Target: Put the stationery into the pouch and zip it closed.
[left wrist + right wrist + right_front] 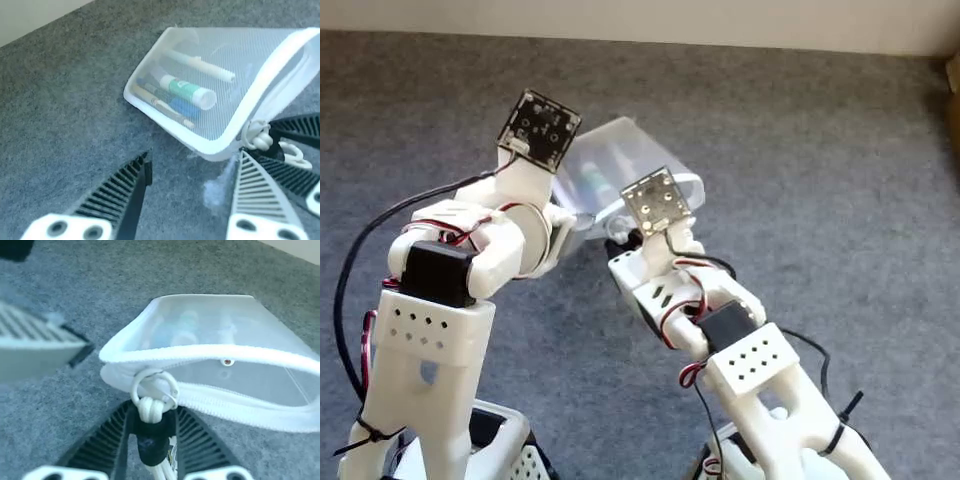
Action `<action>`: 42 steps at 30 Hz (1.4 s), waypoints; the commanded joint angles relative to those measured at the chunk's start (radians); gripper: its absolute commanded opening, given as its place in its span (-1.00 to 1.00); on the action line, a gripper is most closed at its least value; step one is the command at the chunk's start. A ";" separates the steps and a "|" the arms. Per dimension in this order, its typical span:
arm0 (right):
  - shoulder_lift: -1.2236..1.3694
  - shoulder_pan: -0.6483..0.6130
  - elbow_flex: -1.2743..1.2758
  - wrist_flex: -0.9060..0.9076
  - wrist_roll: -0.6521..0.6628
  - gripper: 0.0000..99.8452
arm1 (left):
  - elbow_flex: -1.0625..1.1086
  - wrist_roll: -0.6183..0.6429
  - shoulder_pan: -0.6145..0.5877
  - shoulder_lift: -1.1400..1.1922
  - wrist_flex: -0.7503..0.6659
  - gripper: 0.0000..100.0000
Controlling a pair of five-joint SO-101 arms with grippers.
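Now the right gripper (152, 415) is pinching the zip pull (151, 404) on the pouch (200, 325) — left gripper (194, 159) is gaping wide

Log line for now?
stationery: in pouch | zip: looks open | right end effector: shut on zip pull | left end effector: open beside pouch

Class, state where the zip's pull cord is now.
Right wrist view: the pull cord, at the zip end of the pouch, is pinched in the right gripper.

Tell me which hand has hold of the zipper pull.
The right hand, shut on the knotted zipper pull; the left hand stands open near the pouch.
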 commanded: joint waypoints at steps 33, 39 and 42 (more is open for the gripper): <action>-0.252 0.038 0.025 -0.045 0.009 -0.99 | 0.610 -0.282 0.151 -0.334 -0.657 -0.50; -0.252 0.038 0.025 -0.045 0.009 -0.99 | 0.671 -0.282 0.154 -0.334 -0.733 -0.51; -0.252 0.038 0.027 -0.045 0.008 -0.99 | 0.708 -0.284 0.157 -0.334 -0.809 -0.61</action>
